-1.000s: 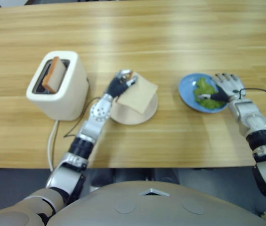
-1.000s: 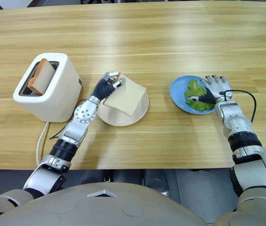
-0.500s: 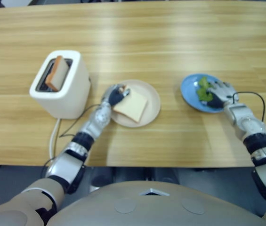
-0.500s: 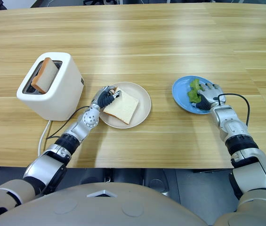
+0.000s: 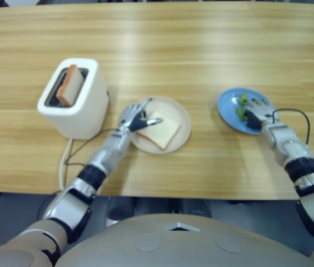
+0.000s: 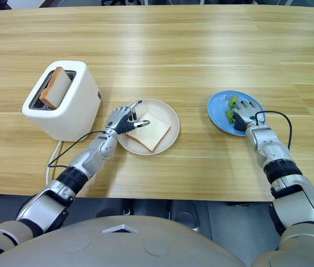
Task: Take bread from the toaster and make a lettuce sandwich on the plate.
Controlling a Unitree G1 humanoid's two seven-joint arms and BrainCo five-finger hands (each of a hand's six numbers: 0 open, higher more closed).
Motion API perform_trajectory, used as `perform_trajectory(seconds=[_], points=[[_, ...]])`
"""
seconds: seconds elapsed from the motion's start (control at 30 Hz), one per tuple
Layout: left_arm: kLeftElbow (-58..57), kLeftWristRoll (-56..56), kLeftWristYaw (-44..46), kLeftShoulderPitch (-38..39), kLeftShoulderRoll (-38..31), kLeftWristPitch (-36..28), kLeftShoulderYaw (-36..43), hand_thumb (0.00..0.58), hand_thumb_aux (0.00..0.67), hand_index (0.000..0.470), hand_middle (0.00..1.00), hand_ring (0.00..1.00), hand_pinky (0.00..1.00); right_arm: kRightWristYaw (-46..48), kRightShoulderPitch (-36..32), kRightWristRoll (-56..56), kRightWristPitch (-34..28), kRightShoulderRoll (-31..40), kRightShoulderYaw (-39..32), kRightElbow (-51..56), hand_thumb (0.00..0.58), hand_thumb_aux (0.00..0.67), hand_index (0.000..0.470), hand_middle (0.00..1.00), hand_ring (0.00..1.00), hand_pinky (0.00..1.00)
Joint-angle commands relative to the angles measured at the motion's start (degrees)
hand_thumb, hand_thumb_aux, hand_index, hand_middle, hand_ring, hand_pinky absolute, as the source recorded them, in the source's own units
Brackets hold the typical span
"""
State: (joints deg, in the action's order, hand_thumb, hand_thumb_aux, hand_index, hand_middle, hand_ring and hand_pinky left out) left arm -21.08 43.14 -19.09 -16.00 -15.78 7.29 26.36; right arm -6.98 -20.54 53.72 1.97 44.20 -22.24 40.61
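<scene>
Pale wood on the tabletop [image 6: 201,50], straight grain, soft sheen under the lights. The toaster [image 6: 81,105] has a smooth cream casing, matt, plastic by the look. Smooth beige plate [image 6: 172,115], faintly glossy; the slice [image 6: 152,131] on it matt and porous. The blue dish [image 6: 217,105] is smooth. Silvery metal with black parts on the left hand [image 6: 122,118], same on the right hand [image 6: 245,113].

A light wooden table [image 6: 201,50] of long planks, the grain running left to right, spreads wide from the near edge to the far one. A soft pale sheen [image 5: 162,47] lies across its middle. Dark grey floor [image 6: 162,207] shows below the near edge
</scene>
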Motion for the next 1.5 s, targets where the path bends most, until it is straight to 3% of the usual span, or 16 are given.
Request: perform_trajectory(seconds=[0.03,0.27,0.4,0.57,0.77,1.0,1.17,1.5], points=[[13.5,1.1,-2.4,3.4,-2.2,0.9,-3.9,0.000,0.000,0.000,0.00,0.00,0.00,-4.4,1.6,-1.5,2.0,0.0,1.1,-6.0,0.580,0.670,0.460,0.00,0.00,0.00],[37.5,4.4,-8.4,10.1,-5.5,1.9,-16.7,0.000,0.000,0.000,0.00,0.00,0.00,-15.6,2.6,-2.8,4.9,1.5,6.7,-17.8,0.580,0.670,0.460,0.00,0.00,0.00],[45.4,4.9,-9.1,14.8,-7.0,1.0,-25.8,0.000,0.000,0.000,0.00,0.00,0.00,-18.6,2.8,-2.9,6.4,1.5,8.7,-22.1,0.580,0.670,0.460,0.00,0.00,0.00],[47.6,5.1,-8.5,20.4,-7.9,-1.3,-36.2,0.000,0.000,0.000,0.00,0.00,0.00,-18.1,2.3,-3.3,8.3,-0.5,8.7,-26.4,0.580,0.670,0.460,0.00,0.00,0.00],[37.9,2.5,-5.4,23.1,-9.4,-6.5,-44.0,0.000,0.000,0.000,0.00,0.00,0.00,-16.2,-1.0,-1.8,11.6,-8.0,3.8,-26.3,0.580,0.670,0.460,0.00,0.00,0.00],[22.9,2.0,-0.5,19.6,-10.4,-12.0,-40.3,0.000,0.000,0.000,0.00,0.00,0.00,-16.6,-6.3,-0.1,14.2,-15.0,-1.9,-19.6,0.580,0.670,0.460,0.00,0.00,0.00],[15.1,1.3,0.7,16.0,-10.4,-12.2,-35.4,0.000,0.000,0.000,0.00,0.00,0.00,-16.9,-7.9,0.9,15.9,-18.2,-4.8,-17.6,0.580,0.670,0.460,0.00,0.00,0.00],[16.6,0.4,2.9,13.6,-9.4,-12.2,-29.2,0.000,0.000,0.000,0.00,0.00,0.00,-15.9,-4.6,3.0,18.8,-19.4,-11.2,-12.8,0.580,0.670,0.460,0.00,0.00,0.00]])
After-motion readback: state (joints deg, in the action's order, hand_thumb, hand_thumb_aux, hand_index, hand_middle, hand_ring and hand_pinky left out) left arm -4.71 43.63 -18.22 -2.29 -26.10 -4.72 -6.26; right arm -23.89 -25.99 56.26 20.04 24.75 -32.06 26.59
